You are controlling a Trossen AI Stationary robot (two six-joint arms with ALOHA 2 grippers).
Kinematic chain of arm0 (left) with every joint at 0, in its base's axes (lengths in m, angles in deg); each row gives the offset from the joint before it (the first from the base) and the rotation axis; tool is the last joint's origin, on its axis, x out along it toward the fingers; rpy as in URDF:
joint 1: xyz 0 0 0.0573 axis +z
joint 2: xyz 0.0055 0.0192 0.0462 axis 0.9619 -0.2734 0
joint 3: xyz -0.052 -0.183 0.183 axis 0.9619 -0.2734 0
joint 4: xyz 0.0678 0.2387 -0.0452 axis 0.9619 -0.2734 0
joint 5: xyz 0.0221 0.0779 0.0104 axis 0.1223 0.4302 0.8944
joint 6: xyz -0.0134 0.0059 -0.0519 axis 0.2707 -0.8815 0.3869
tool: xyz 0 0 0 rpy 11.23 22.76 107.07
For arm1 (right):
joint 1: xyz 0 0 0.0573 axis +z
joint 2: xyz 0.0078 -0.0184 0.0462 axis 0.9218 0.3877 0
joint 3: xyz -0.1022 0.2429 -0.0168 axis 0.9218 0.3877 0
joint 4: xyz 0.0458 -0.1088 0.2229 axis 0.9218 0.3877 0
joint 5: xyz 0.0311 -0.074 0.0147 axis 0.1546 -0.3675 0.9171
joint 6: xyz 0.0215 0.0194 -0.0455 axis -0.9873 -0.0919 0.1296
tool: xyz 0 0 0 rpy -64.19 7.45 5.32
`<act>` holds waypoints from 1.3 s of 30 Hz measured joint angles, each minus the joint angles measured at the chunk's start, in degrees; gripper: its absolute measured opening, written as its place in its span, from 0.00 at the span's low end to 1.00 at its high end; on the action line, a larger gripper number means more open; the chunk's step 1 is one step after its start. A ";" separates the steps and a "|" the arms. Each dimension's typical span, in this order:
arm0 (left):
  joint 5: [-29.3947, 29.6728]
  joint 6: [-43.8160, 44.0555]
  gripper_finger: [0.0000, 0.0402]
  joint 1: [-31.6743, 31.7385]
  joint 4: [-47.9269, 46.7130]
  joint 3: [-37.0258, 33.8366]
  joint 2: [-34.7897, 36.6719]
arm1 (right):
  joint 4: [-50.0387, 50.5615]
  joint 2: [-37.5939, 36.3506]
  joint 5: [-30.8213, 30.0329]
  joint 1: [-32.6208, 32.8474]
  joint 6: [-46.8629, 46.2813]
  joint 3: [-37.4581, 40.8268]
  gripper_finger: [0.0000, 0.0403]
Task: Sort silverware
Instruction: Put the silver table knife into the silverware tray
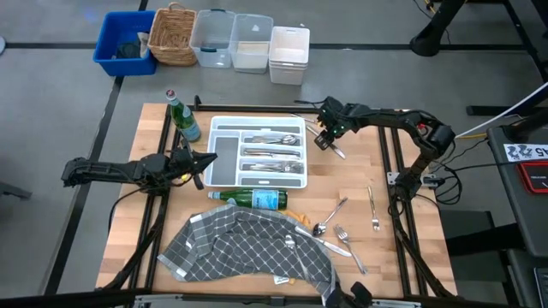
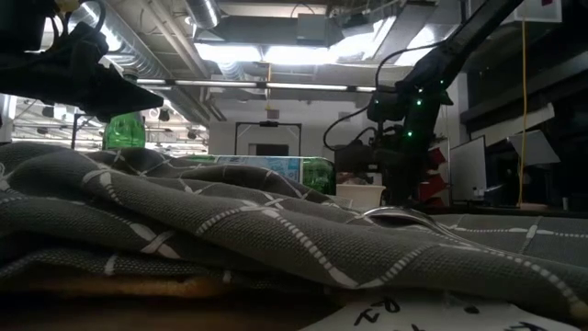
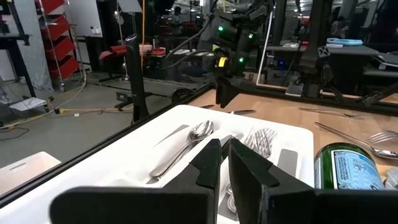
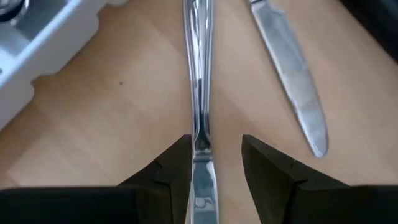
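Knife (image 4: pixel 200 93) lies flat on the wooden table (image 4: pixel 112 124) beside the white tray (image 4: pixel 37 43), its handle between the spread, non-gripping jaws of the right gripper (image 4: pixel 214 168); the left gripper (image 3: pixel 225 165), jaws nearly closed and empty, hovers over the tray.

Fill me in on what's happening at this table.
Two robot arms are sorting silverware into a white tray. The right end effector is beside the tray's right edge, its fingers open around a knife lying on the wood, a second knife alongside. The left end effector waits shut at the tray's left side. Several pieces already lie in the tray; more remain on the table by a grey cloth.
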 joint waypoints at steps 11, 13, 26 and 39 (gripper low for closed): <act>-0.04 0.00 0.05 0.02 -0.02 0.00 -0.02 | 0.04 0.04 0.09 0.02 0.00 0.00 0.35; -0.04 0.00 0.05 0.00 -0.02 0.00 -0.02 | 0.09 0.04 -0.36 0.02 0.00 0.00 0.35; -0.04 0.00 0.05 0.02 -0.02 0.00 -0.02 | 1.22 1.10 -1.25 0.81 -3.60 -0.02 0.35; -0.04 -0.22 0.05 0.01 -0.01 0.00 -0.02 | -1.00 3.99 -2.80 1.53 -3.04 -0.02 0.35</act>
